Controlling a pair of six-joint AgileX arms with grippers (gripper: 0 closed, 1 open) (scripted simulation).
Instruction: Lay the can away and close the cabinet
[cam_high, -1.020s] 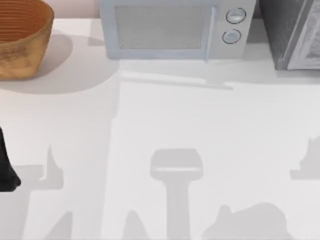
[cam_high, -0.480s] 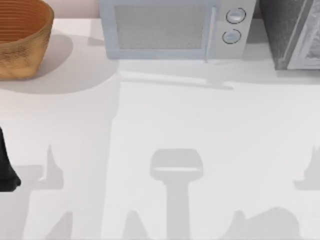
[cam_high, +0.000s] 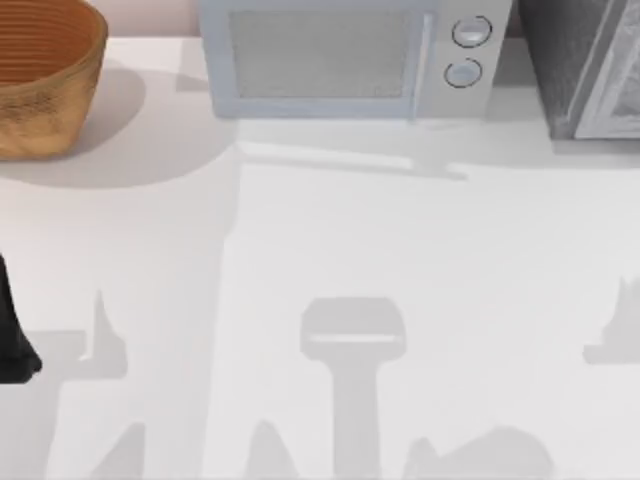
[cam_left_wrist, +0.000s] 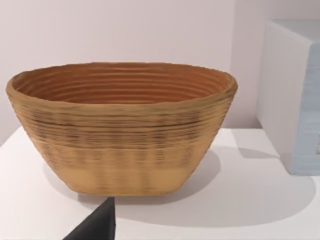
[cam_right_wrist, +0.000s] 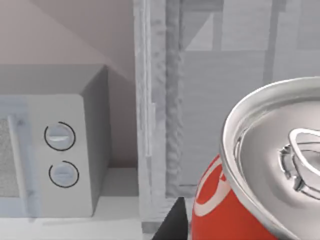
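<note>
Right wrist view: red-and-white-labelled can (cam_right_wrist: 225, 200) near cabinet (cam_right_wrist: 165, 100); lettering unreadable.

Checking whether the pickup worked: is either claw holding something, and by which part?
The right wrist view has the can close up before the cabinet, probably carried by the right claw; the place of the hold cannot be told.
</note>
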